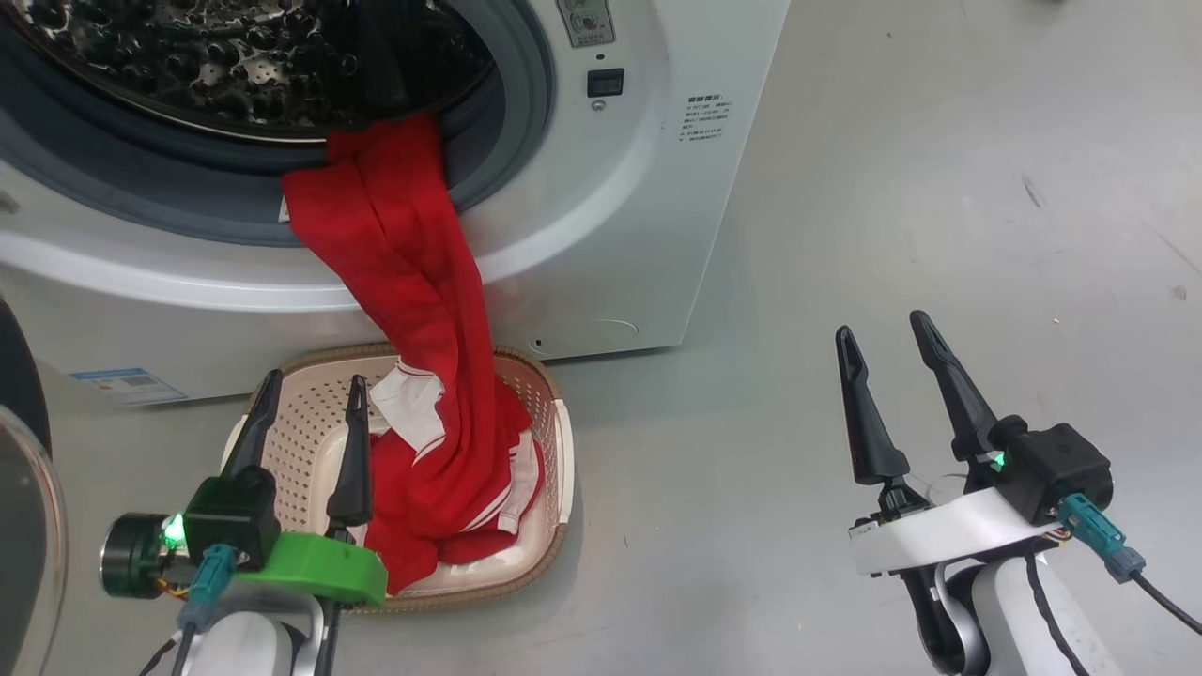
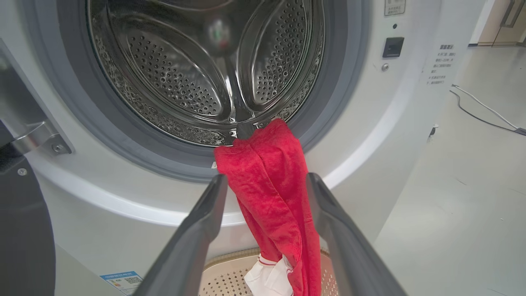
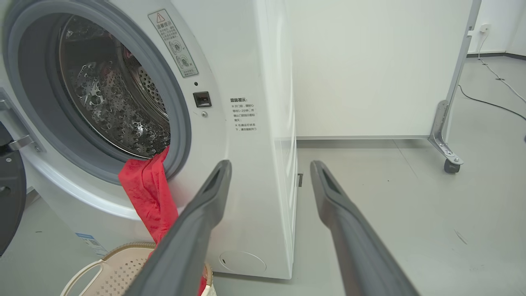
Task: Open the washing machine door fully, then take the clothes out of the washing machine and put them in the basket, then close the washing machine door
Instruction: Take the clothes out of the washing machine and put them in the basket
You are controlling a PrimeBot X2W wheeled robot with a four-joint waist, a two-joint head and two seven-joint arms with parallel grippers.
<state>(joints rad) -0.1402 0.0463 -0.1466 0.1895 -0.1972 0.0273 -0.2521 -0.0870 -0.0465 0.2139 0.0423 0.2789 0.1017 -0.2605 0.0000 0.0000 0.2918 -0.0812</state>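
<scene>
Left pincer (image 1: pixel 315 377) spread wide, holding nothing, over the basket (image 1: pixel 564 451). Clothes (image 1: pixel 413 282) trail from the washing machine (image 1: pixel 657 188) down into it, so best grab them high up and lift clear. Right pincer (image 1: pixel 881 324) open, empty.

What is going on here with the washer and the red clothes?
The washing machine stands with its door swung open at the left. The red clothes hang from the lip of the drum down into the basket, so they are only partly unloaded. The left gripper hovers open over the basket beside the cloth, gripping nothing. The right gripper is open over the floor.
</scene>
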